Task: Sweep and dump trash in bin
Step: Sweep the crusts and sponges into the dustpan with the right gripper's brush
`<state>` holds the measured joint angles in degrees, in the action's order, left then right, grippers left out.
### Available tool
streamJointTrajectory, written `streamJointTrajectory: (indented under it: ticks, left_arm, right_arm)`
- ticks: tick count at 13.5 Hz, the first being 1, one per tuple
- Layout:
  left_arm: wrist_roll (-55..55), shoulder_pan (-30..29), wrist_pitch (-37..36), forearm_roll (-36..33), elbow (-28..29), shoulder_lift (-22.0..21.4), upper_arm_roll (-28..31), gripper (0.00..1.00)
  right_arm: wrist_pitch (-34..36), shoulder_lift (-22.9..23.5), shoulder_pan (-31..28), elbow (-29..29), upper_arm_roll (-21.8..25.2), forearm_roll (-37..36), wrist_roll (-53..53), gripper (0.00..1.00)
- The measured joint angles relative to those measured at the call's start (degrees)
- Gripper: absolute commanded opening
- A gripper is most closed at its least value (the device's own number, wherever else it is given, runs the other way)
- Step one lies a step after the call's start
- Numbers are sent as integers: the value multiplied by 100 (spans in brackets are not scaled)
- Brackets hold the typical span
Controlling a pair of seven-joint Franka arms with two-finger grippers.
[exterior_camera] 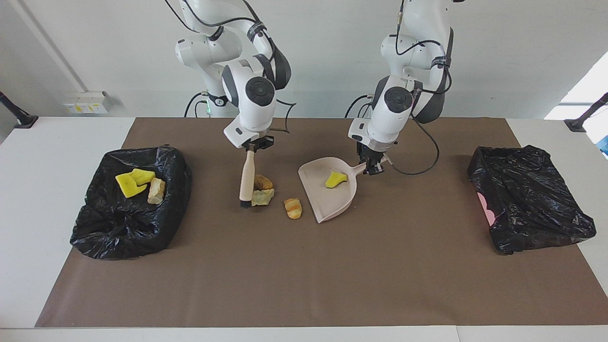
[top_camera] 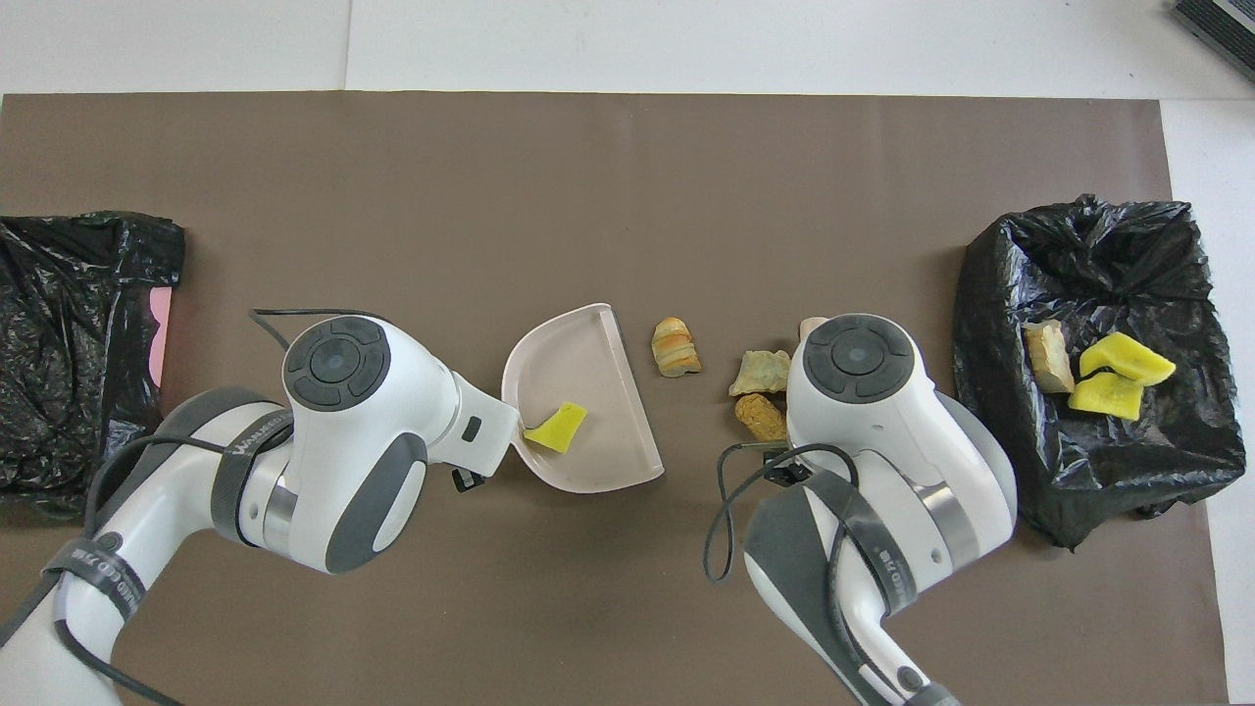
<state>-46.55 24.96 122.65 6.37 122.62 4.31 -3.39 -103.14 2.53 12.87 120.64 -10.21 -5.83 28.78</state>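
Trash: 3 scraps (exterior_camera: 137, 184) already in the bin (exterior_camera: 95, 228) at right arm's end. Right gripper (exterior_camera: 252, 146) clamped on brush (exterior_camera: 246, 183), bristles touching 2 lumps (exterior_camera: 262, 190); orange lump (exterior_camera: 293, 208) lies between them & dustpan (exterior_camera: 332, 204). Yellow sponge bit (exterior_camera: 336, 179) in pan; left gripper (exterior_camera: 375, 167) clamped on its handle. Risk: hard sweep sends lumps past pan mouth; tilted pan drops the sponge.

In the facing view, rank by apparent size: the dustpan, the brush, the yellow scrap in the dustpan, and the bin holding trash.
1. bin holding trash
2. dustpan
3. brush
4. yellow scrap in the dustpan
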Motion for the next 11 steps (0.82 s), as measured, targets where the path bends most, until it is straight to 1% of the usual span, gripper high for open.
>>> streamJointTrajectory:
  ticks: [2,3,5,8,9,11]
  left_arm:
    - [0,0,1,0,0,0,1,0]
    - [0,0,1,0,0,0,1,0]
    - [0,0,1,0,0,0,3,0]
    - [0,0,5,1,0,0,6,0]
    - [0,0,6,1,0,0,6,0]
    - [0,0,6,1,1,0,7,0]
  right_arm:
    - [-398,-208,-198,527,1,-20,-82,0]
    - [-575,-315,-201,743,-2,-17,-89,0]
    - [-745,-424,-126,950,-58,45,-89,0]
    - [-844,-345,165,945,-76,142,-186,0]
    - [-869,-223,277,870,-84,153,-205,0]
    - [-930,177,562,508,-122,337,-221,0]
